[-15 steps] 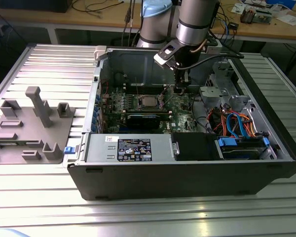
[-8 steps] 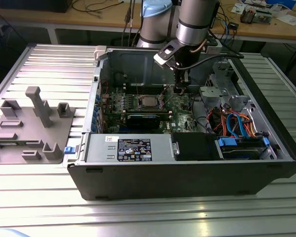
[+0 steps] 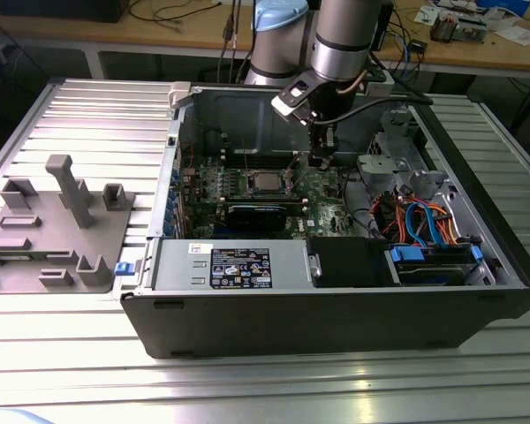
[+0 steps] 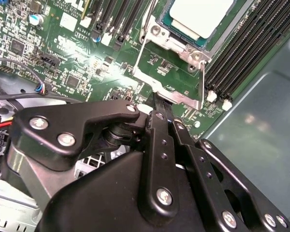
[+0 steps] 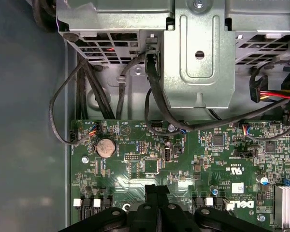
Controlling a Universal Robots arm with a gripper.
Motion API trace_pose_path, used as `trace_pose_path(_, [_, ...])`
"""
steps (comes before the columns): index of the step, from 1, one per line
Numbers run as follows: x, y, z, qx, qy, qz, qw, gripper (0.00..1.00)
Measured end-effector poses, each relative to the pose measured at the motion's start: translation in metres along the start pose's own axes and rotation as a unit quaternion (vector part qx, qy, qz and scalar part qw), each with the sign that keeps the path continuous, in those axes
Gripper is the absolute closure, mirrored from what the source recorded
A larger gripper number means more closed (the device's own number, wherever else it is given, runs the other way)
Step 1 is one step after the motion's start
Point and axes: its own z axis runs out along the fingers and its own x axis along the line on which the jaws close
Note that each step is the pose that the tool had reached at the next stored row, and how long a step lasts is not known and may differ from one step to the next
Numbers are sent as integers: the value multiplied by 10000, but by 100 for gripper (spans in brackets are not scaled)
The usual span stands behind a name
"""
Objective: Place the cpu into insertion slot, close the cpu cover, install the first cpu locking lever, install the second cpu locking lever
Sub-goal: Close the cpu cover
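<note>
Currently the gripper (image 4: 158, 102) sits low over the board (image 5: 203, 159) inside the case (image 3: 336, 318). Its fingers (image 5: 151, 195) are drawn together, with no gap seen between them in both wrist views. In the second wrist view the tip meets the free edge of the cover (image 4: 171, 93). The cover stands raised off the slot (image 4: 170, 42) and tilted, with green board showing through its cut-out. Whether the fingers pinch that edge cannot be told. The cpu (image 4: 200, 17) lies seated in the slot, partly cut off by the picture's edge. In the exterior view the gripper's tip is hard to make out, just beside the slot toward the exterior view's right.
</note>
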Motion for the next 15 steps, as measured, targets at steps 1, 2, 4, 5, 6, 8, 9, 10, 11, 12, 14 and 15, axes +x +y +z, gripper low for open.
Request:
trace_pose_path(1, [0,-12,0,0,0,0,10000,89])
trace_pose_path(2, [0,-23,0,0,0,0,10000,89])
trace_pose_path(4, [0,-42,0,0,0,0,10000,89])
trace_pose_path(5, [0,-47,0,0,0,0,10000,89])
trace_pose_path(6, [0,-58,0,0,0,0,10000,89])
trace_pose_path(8, [0,-78,0,0,0,0,10000,89])
trace_pose_path(9, [1,-84,0,0,0,0,10000,89])
trace_pose_path(10, [0,-94,0,0,0,0,10000,89])
trace_pose_path(11, [1,-102,0,0,0,0,10000,89])
trace_pose_path(12, [1,-107,0,0,0,0,10000,89])
trace_pose_path(14, [1,-124,0,0,0,0,10000,89])
trace_pose_path(15, [1,-129,0,0,0,0,10000,89])
